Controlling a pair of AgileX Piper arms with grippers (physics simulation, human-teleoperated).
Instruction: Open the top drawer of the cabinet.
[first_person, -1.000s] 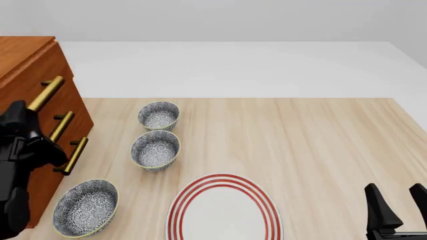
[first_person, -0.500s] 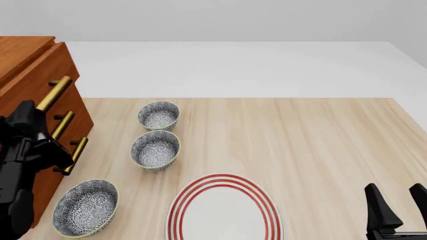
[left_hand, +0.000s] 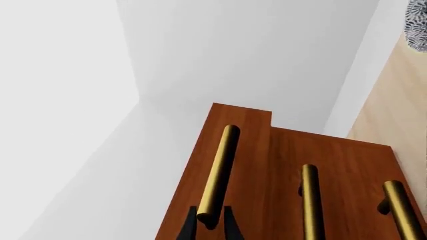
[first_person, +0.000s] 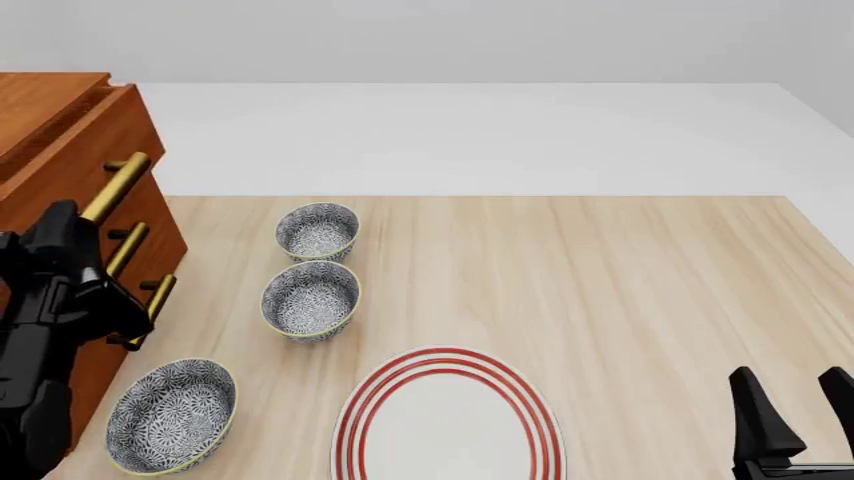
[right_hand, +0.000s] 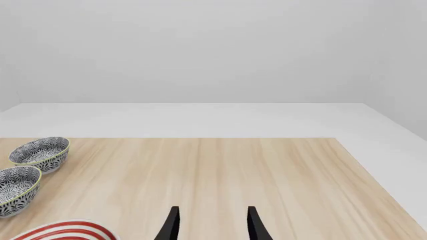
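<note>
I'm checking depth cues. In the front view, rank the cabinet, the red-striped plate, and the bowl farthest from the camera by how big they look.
1. The cabinet, largest though cropped by the edge.
2. The red-striped plate, partly cut off below.
3. The farthest bowl, clearly smallest; distance may shrink it a little.

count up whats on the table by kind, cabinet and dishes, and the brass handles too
cabinet: 1
brass bar handles, top, middle, bottom: 3
patterned bowls, far, middle, near: 3
red-striped plate: 1
total: 8
</note>
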